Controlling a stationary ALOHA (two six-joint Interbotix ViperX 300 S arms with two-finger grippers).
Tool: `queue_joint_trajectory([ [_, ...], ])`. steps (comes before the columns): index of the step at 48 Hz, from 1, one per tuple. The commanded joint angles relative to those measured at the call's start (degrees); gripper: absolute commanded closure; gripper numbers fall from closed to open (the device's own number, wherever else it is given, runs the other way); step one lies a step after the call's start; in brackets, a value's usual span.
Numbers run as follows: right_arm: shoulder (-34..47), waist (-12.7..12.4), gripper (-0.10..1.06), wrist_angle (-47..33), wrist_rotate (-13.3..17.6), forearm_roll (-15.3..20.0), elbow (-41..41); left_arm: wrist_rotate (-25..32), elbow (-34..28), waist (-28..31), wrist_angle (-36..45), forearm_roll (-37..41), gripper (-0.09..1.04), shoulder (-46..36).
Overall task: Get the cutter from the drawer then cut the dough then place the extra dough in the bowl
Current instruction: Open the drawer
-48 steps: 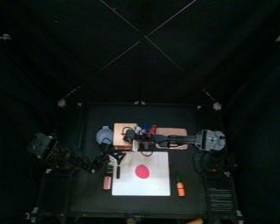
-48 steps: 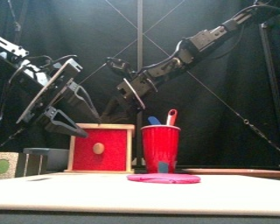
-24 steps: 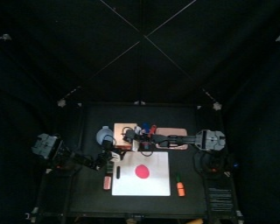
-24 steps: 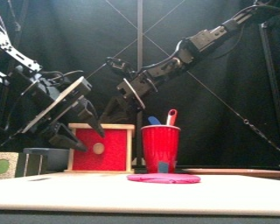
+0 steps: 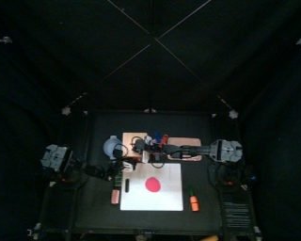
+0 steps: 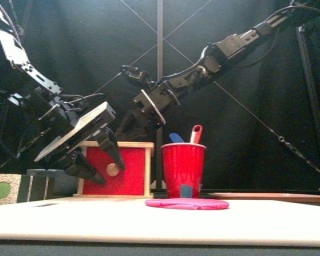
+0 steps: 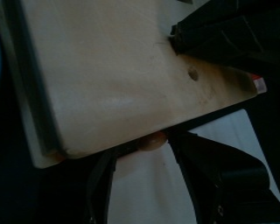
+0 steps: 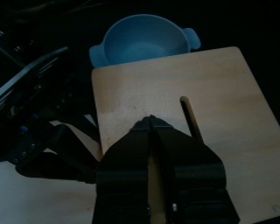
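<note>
Knob [image 7: 156, 140] half hidden by left gripper [image 7: 149, 150], jaws parted, right gripper [image 8: 150, 125] pinched together (over box [image 8: 219, 92])

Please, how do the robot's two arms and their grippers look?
The left arm and right arm are black and jointed, with pale parts at some joints and thin black cables. The left gripper and right gripper each have two long black jaws, grey on the outside.

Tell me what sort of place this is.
Probably a robot test booth staged as a toy kitchen: black curtains around a black table, two black robot arms over it, a white cutting board carrying a flat red dough disc, a pale wooden box with a red drawer front.
</note>
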Motion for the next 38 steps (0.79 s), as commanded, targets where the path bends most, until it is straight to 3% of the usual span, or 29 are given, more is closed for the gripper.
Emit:
queue_joint_trajectory([
  [1, -0.2, 0.1, 0.95, 0.9, -0.1, 0.1, 0.0, 0.2, -1.6, 0.5, -0.3, 0.2, 0.13, 0.0],
  [17, -0.1, 0.1, 0.95, 0.9, 0.0, 0.2, 0.0, 0.2, -0.6, 0.4, -0.9, 0.0, 0.24, -0.9],
  [38, -0.1, 0.1, 0.95, 0.9, 0.0, 0.2, 0.1, 0.3, -0.2, -0.3, -1.2, 0.0, 0.29, -1.8],
])
